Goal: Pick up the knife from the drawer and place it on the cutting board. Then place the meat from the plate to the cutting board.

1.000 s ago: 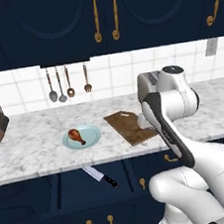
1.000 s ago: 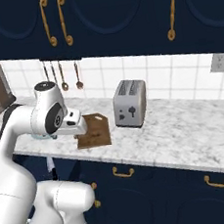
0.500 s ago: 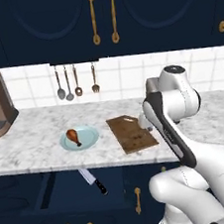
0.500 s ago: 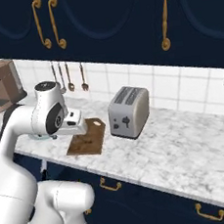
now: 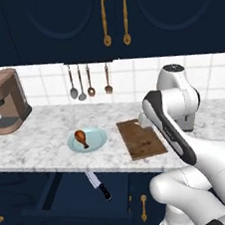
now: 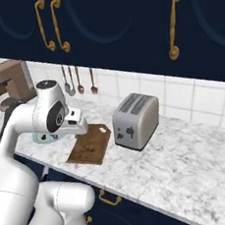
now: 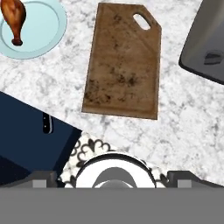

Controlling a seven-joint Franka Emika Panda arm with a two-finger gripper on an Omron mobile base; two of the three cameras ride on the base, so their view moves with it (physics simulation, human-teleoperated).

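The knife [image 5: 97, 184] lies in the open navy drawer [image 5: 48, 221] below the counter edge; its black handle end [image 7: 47, 123] peeks out in the hand view. The meat [image 5: 81, 137] rests on the pale blue-green plate [image 5: 99, 139] left of the dark wooden cutting board [image 5: 140, 138]. My gripper [image 7: 113, 178] hovers open and empty above the counter near the board's front edge, fingertips [image 7: 43, 177] wide apart. From the right base view the gripper [image 6: 78, 128] hangs over the board's [image 6: 91, 144] left end. The hand view also shows the plate [image 7: 43, 35] with the meat [image 7: 15, 19].
A silver toaster [image 6: 135, 121] stands right of the board. A brown coffee machine [image 5: 5, 101] sits at the counter's left end. Kitchen utensils [image 5: 88, 82] hang on the tiled wall. Navy cabinets with brass handles run above.
The base has driven, so the whole scene has shifted in both base views and the coffee machine has come further in. The gripper stays open over the board.
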